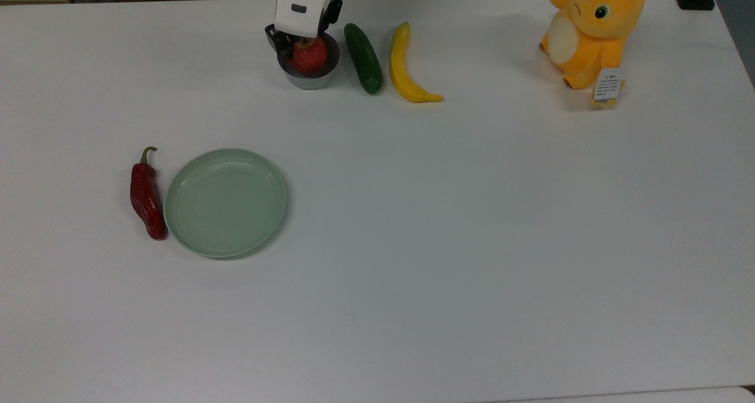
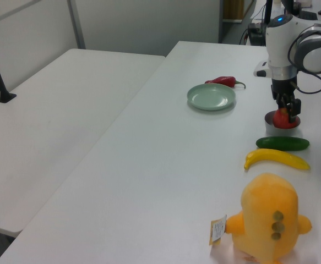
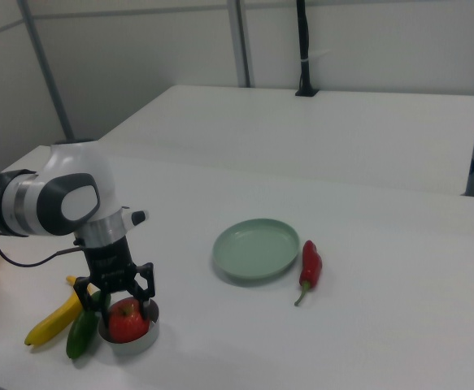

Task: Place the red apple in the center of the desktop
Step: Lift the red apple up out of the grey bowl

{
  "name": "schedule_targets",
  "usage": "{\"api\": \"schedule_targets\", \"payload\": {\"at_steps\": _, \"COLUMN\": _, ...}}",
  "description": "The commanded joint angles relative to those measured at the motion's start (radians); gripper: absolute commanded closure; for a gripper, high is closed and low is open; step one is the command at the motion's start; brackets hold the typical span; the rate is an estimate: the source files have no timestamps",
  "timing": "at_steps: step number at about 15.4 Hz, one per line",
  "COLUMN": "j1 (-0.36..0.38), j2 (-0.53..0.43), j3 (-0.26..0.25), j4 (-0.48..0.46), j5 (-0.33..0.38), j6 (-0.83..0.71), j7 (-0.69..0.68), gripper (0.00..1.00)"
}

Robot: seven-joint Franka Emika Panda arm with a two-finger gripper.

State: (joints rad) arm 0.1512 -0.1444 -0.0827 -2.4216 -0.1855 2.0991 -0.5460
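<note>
The red apple [image 1: 309, 58] [image 3: 127, 319] sits in a small grey metal bowl [image 1: 307, 81] [image 3: 136, 343] at the far edge of the white desktop [image 1: 442, 214], toward the top view's left of centre. My gripper [image 1: 298, 40] [image 3: 124, 299] is lowered straight over it. In the right view its fingers [image 3: 150, 289] stand wide apart, one on each side of the apple's upper half, both touching it. In the left view the gripper [image 2: 288, 108] hides the top of the apple [image 2: 283, 119].
A cucumber [image 1: 363, 58] and a banana [image 1: 404, 66] lie just to the top view's right of the bowl. An orange plush toy [image 1: 593, 31] sits at the far right. A pale-green plate [image 1: 225, 202] and a red chili pepper [image 1: 146, 196] lie at the left.
</note>
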Motion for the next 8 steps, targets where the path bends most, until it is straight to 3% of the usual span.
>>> {"api": "schedule_targets", "payload": {"at_steps": 1, "j1": 0.010, "j2": -0.090, "j3": -0.002, "j4": 0.030, "j5": -0.011, "j6": -0.117, "j7": 0.015, "gripper": 0.90}}
{"api": "schedule_targets", "payload": {"at_steps": 5, "j1": 0.010, "j2": -0.106, "j3": 0.000, "j4": 0.157, "j5": 0.015, "j6": -0.278, "j7": 0.020, "gripper": 0.89}}
{"api": "schedule_targets", "payload": {"at_steps": 8, "j1": 0.008, "j2": -0.097, "j3": 0.000, "j4": 0.310, "j5": 0.092, "j6": -0.428, "j7": 0.018, "gripper": 0.88}}
